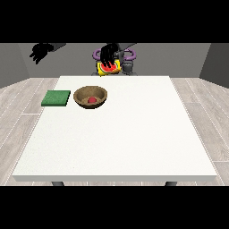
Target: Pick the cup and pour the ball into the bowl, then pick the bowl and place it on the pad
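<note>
text: none readable | labels: none | numbers: none | signs: none

Bright even light; white table point(134, 134) glare-free; soft shadow inside bowl point(90, 96).

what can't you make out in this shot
- Front view: the cup is mostly covered by the hand over it, so its shape is hidden.
- The robot's body is partly hidden behind that hand and cup.
- The hand at the view's left is too small to read its fingers in detail.
- The ball in the bowl shows little detail.
</note>
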